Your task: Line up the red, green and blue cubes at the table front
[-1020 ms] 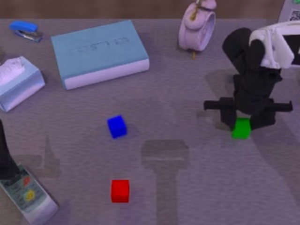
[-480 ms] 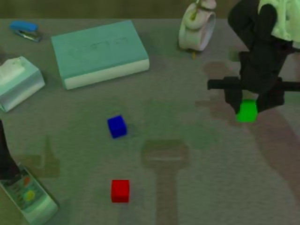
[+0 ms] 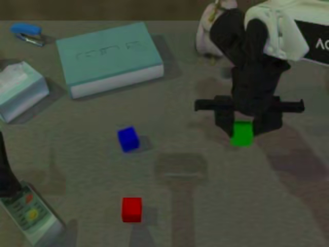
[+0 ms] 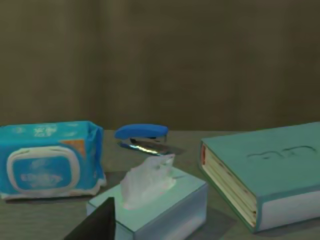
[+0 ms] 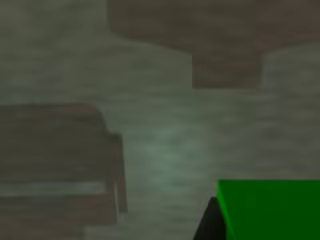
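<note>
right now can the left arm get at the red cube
Probably yes: the red cube sits alone on bare table on the left arm's side, nothing stacked on it or crowding it; the remote lies apart.

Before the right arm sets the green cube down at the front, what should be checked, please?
1. Green cube held in right gripper: ok.
2. Cube lifted off the table: ok, its shadow lies apart in the right wrist view.
3. Free front space right of red cube: ok.
4. Blue cube off the path: ok.
5. Left gripper parked at left edge: ok.
6. Grip firmness: cannot tell.
</note>
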